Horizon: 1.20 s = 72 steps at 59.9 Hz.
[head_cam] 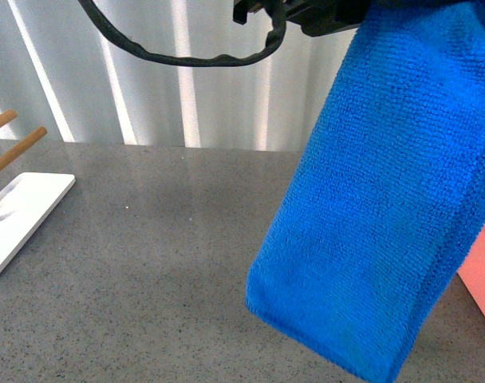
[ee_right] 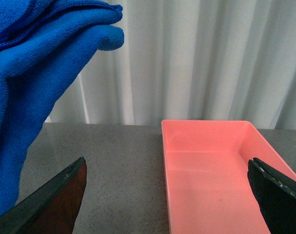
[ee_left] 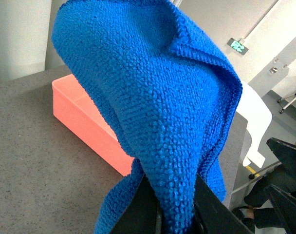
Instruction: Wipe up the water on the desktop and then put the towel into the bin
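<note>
The blue towel hangs in the air from my left gripper, which is shut on it high above the grey speckled desktop. The towel drapes over the jaws in the left wrist view and also shows in the right wrist view. The salmon-pink bin stands on the desktop to the right, empty; only its edge shows in the front view, and it also shows in the left wrist view. My right gripper is open and empty, its fingers wide apart, over the bin's near left wall.
A flat white stand with wooden pegs sits at the desktop's left edge. White curtains hang behind the desk. A black cable loops from the left arm. The desktop's far edge and a white chair show in the left wrist view.
</note>
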{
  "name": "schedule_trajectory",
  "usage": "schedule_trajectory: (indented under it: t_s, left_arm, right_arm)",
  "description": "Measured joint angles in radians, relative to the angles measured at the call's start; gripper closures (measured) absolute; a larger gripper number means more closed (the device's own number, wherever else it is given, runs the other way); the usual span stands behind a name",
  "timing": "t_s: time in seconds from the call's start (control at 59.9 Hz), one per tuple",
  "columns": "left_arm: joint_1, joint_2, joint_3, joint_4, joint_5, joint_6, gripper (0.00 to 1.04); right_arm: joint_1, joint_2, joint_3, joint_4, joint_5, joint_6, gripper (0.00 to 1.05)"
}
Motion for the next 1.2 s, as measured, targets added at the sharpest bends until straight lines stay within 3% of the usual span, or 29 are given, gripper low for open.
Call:
schedule_trajectory:
  t_s: [0.033, 0.067, 0.117, 0.15, 0.184, 0.317, 0.485, 0.685, 0.835, 1.203]
  left_arm:
    - [-0.005, 0.0, -0.001, 0.005, -0.002, -0.01, 1.0]
    - [-0.009, 0.0, -0.002, 0.006, -0.006, -0.017, 1.0]
    - [-0.012, 0.0, -0.004, 0.007, -0.008, -0.026, 1.0]
    - [-0.015, 0.001, -0.007, 0.012, -0.014, -0.036, 1.0]
    - [-0.018, 0.001, -0.01, 0.013, -0.015, -0.039, 1.0]
    - [-0.02, 0.005, -0.015, 0.016, -0.026, -0.05, 1.0]
    - [-0.026, 0.006, -0.015, 0.018, -0.034, -0.064, 1.0]
    - [-0.035, 0.006, -0.015, 0.018, -0.042, -0.065, 1.0]
    - [-0.047, 0.006, -0.015, 0.018, -0.045, -0.066, 1.0]
    - [-0.054, 0.005, -0.014, 0.012, -0.053, -0.069, 1.0]
  right_arm:
    - [-0.001, 0.002, 0.001, -0.002, -0.008, -0.006, 0.07]
    - [-0.022, 0.022, 0.015, -0.044, -0.085, -0.042, 0.07]
    - [-0.08, 0.108, 0.053, -0.108, -0.266, -0.171, 0.07]
    - [-0.122, 0.211, 0.081, -0.072, -0.404, -0.285, 0.07]
    - [-0.143, 0.29, 0.107, -0.009, -0.471, -0.339, 0.07]
    - [-0.159, 0.55, 0.225, 0.184, -0.562, -0.391, 0.07]
    - [-0.105, 0.761, 0.283, 0.22, -0.576, -0.357, 0.07]
    - [0.036, 0.819, 0.281, 0.253, -0.572, -0.233, 0.07]
    - [0.139, 0.918, 0.283, 0.372, -0.478, -0.142, 0.07]
    - [0.19, 1.12, 0.333, 0.496, -0.4, -0.072, 0.07]
